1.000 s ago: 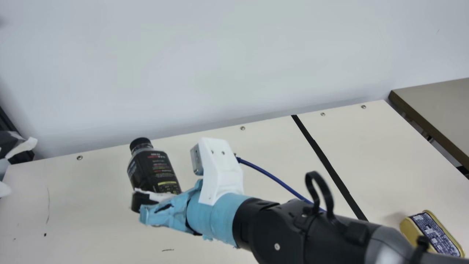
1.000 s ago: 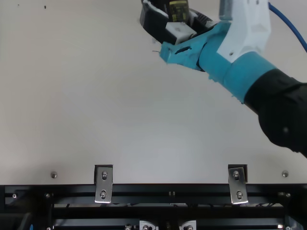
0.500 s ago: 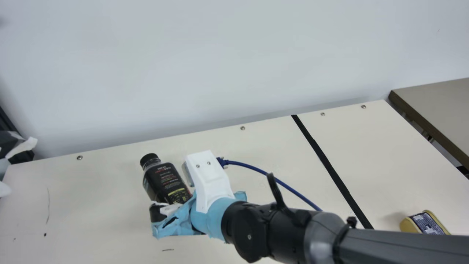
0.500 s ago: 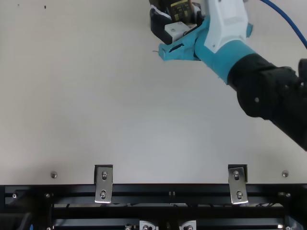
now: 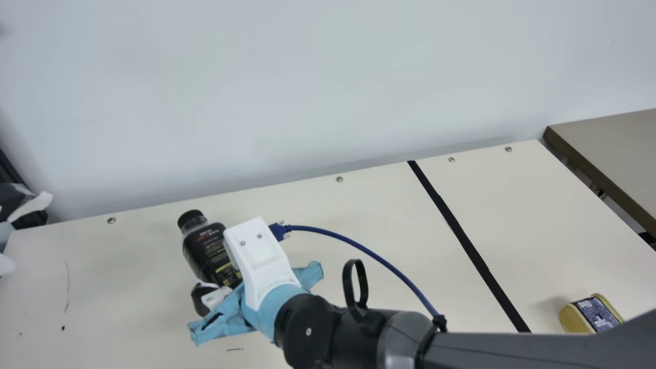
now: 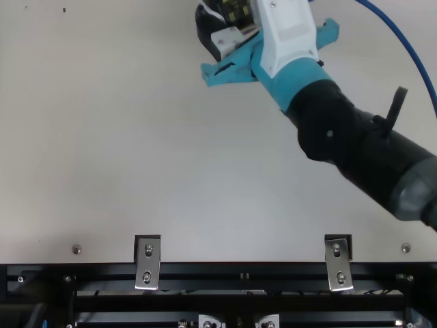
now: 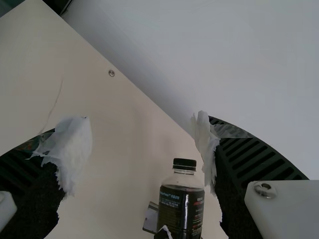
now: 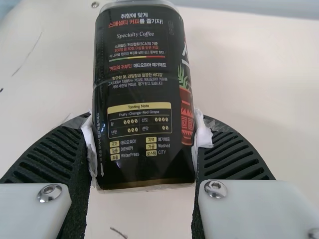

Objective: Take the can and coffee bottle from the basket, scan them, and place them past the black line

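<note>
In the main view my right gripper is shut on the lower part of the coffee bottle, which tilts with its black cap up and to the left. The right wrist view shows the bottle's dark label between both fingers of my right gripper. My left gripper is at the main view's left edge; in its wrist view the left gripper is open, with the bottle farther off beyond it. The yellow can lies on the table to the right of the black line.
A blue cable arcs from my right wrist camera across the table. Behind the table stands a pale wall; a second brown-edged table is at the far right. Metal brackets line the near edge in the top view.
My right arm has swung with the bottle, first right and down, then back left in the main view. More of its forearm now covers the lower right. The left gripper has stayed still.
</note>
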Robot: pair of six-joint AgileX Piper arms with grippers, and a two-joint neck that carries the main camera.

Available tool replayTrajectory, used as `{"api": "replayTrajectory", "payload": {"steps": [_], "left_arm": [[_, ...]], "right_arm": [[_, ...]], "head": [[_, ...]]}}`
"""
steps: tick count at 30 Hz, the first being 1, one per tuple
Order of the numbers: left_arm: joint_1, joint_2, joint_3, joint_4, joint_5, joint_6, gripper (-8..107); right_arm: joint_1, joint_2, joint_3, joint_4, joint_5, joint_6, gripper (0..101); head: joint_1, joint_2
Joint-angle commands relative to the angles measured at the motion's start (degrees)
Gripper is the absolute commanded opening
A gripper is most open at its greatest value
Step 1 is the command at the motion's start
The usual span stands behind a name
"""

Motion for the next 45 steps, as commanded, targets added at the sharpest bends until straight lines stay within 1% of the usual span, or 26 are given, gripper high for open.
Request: {"api": "replayTrajectory", "payload": {"steps": [1,8,14,22,27,34,42,45], "left_arm": [[0.0,0.0,0.0,0.0,0.0,0.0,90],[0.0,0.0,0.0,0.0,0.0,0.0,90],[0.0,0.0,0.0,0.0,0.0,0.0,90],[0.0,0.0,0.0,0.0,0.0,0.0,90],[0.0,0.0,0.0,0.0,0.0,0.0,90],[0.0,0.0,0.0,0.0,0.0,0.0,90],[0.0,0.0,0.0,0.0,0.0,0.0,90],[0.0,0.0,0.0,0.0,0.0,0.0,90]], "right_arm": [[0.8,0.1,-1.4,13.7,-1.4,-13.7,0],[3.0,0.9,-6.1,32.2,-6.0,-33.1,0],[2.6,2.1,-6.2,32.2,-7.7,-33.7,0],[1.4,2.7,-5.3,32.2,-8.1,-34.2,0],[0.6,2.6,-4.8,32.2,-9.0,-34.0,0],[-1.6,1.3,-3.3,32.2,-9.9,-33.8,0],[-5.2,-1.5,-0.8,32.2,-10.0,-32.2,0],[-6.4,-2.7,0.0,32.2,-10.7,-32.0,0]], "head": [[-1.5,-0.3],[-1.5,-0.3],[-1.5,-0.3],[-1.5,-0.3],[-1.5,-0.3],[-1.5,-0.3],[-1.5,-0.3],[-1.5,-0.3]]}}
